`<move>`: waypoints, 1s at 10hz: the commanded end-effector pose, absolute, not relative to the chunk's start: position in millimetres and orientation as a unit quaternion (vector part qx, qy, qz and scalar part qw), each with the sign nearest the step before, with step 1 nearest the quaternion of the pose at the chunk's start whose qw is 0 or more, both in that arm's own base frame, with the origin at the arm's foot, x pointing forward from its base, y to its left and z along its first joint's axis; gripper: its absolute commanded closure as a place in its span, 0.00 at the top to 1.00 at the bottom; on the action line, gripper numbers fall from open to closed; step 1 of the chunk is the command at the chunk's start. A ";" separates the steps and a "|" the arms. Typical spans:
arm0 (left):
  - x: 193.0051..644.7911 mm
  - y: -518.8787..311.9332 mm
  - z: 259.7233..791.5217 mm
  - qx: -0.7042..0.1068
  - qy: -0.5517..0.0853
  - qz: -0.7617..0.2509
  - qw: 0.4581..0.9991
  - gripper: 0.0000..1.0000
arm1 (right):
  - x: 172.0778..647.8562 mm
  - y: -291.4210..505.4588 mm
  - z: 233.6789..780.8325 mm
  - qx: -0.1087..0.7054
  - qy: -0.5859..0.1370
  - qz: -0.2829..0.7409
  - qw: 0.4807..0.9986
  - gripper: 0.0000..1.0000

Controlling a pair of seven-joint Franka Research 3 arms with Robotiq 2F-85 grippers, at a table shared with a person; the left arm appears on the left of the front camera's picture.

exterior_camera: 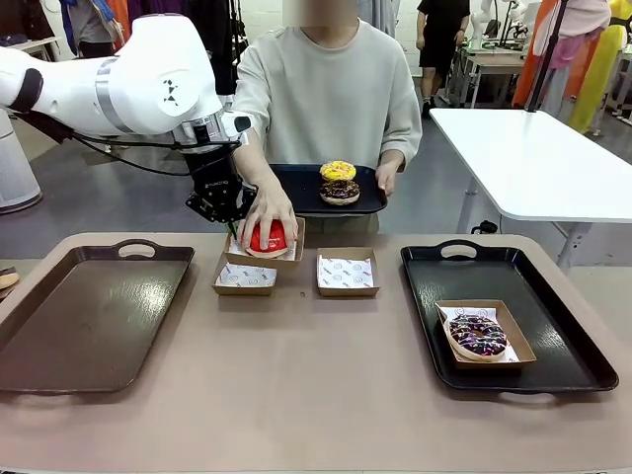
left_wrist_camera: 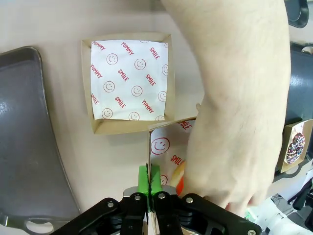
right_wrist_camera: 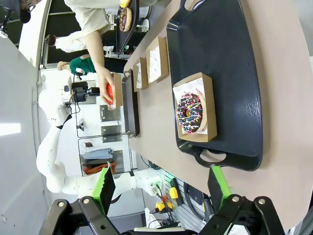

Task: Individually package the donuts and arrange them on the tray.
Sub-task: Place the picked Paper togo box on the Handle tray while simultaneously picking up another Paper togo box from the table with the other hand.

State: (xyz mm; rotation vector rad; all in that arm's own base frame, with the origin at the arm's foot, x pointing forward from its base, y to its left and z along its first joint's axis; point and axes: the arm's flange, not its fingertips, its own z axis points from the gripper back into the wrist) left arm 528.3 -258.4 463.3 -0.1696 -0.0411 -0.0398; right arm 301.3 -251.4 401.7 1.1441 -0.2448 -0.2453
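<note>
Tabletop (exterior_camera: 316, 395): red donut (exterior_camera: 269, 240) under hand (exterior_camera: 265, 207)

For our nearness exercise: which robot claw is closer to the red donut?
Left. The left claw pinches the wall of the box holding the red donut, right beside it. The right claw hangs open far off, near the tray with the sprinkled donut.

The person's hand (exterior_camera: 267, 209) covers most of the red donut (exterior_camera: 262, 242). In the left wrist view the hand blocks nearly all of it, leaving only an orange-red sliver. In the front view the left end effector (exterior_camera: 235, 227) has its fingertips just left of that hand. The brown tray (exterior_camera: 59, 326) is cut by the left edge, next to a clipped object (exterior_camera: 6, 280) too little seen to identify.
</note>
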 end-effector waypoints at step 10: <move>524.4 -256.8 465.0 -0.088 -0.022 -0.017 0.996 0.00 | 300.4 -252.2 401.8 0.543 -0.115 -0.113 0.824 1.00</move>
